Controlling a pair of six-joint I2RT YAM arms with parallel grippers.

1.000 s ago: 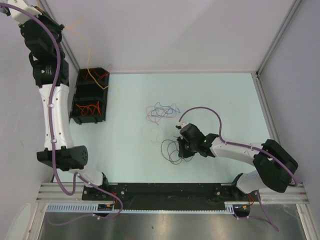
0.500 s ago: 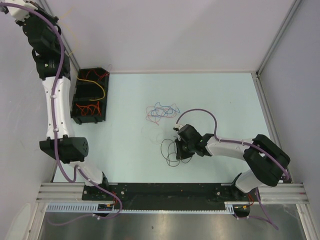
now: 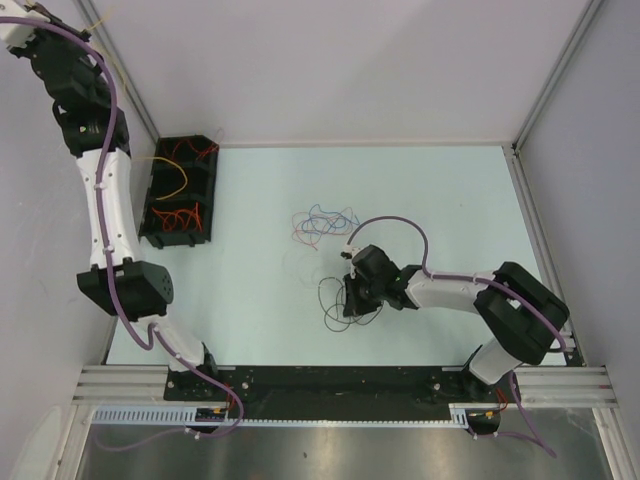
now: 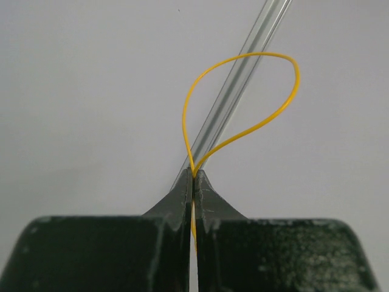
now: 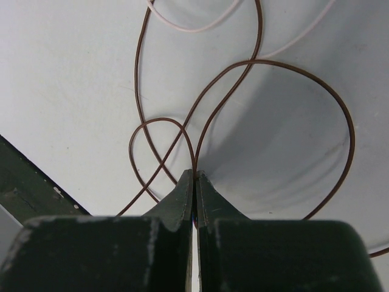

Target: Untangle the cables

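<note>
My left gripper (image 4: 194, 176) is shut on a thin yellow wire (image 4: 243, 131) that loops out beyond the tips. In the top view it is raised at the far left (image 3: 85, 28), and the yellow wire hangs down into a black tray (image 3: 146, 215), where it curls (image 3: 172, 185). My right gripper (image 5: 195, 176) is shut on a dark brown wire (image 5: 135, 67) curled in loops on the table; in the top view the gripper (image 3: 350, 300) sits low at centre. A loose tangle of blue, red, purple and pale wires (image 3: 322, 222) lies just behind it.
The black tray also holds red and orange wires (image 3: 180, 215). A pale wire (image 5: 194, 27) lies beyond the dark loops. White walls close the table at the back and both sides. A black rail (image 3: 330, 380) runs along the near edge.
My left arm has lifted further up and back to the left, pulling the yellow wire with it. My right gripper has slid left, dragging the dark loops along.
</note>
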